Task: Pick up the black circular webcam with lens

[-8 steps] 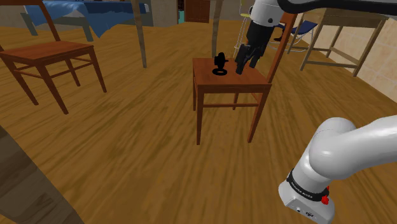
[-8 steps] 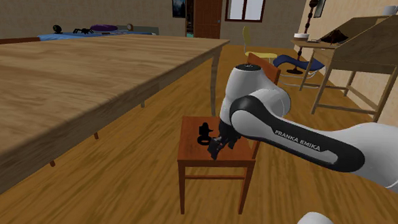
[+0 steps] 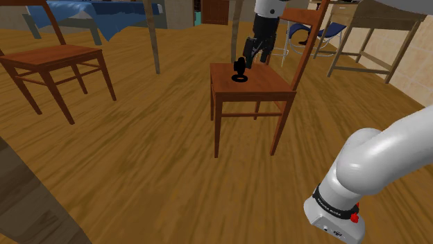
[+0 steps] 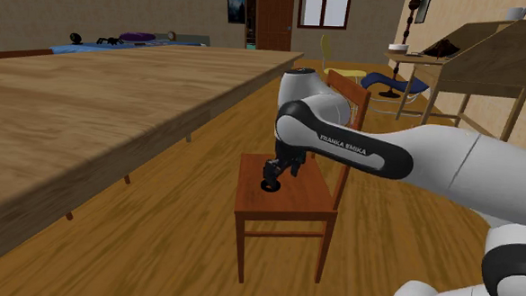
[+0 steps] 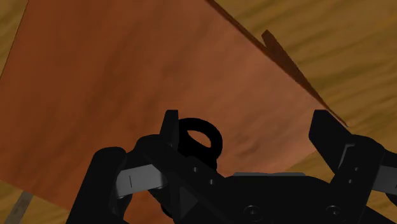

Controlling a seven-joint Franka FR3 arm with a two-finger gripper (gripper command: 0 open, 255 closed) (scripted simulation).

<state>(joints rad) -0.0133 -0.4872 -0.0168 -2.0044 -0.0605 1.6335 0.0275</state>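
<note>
Hovering gripper (image 3: 252, 59), fingers apart, beside webcam (image 3: 239, 70)

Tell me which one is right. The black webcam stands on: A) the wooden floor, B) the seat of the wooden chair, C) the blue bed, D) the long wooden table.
B: the webcam stands on the reddish-brown seat of the wooden chair, and the open pincer hovers close beside it.
</note>
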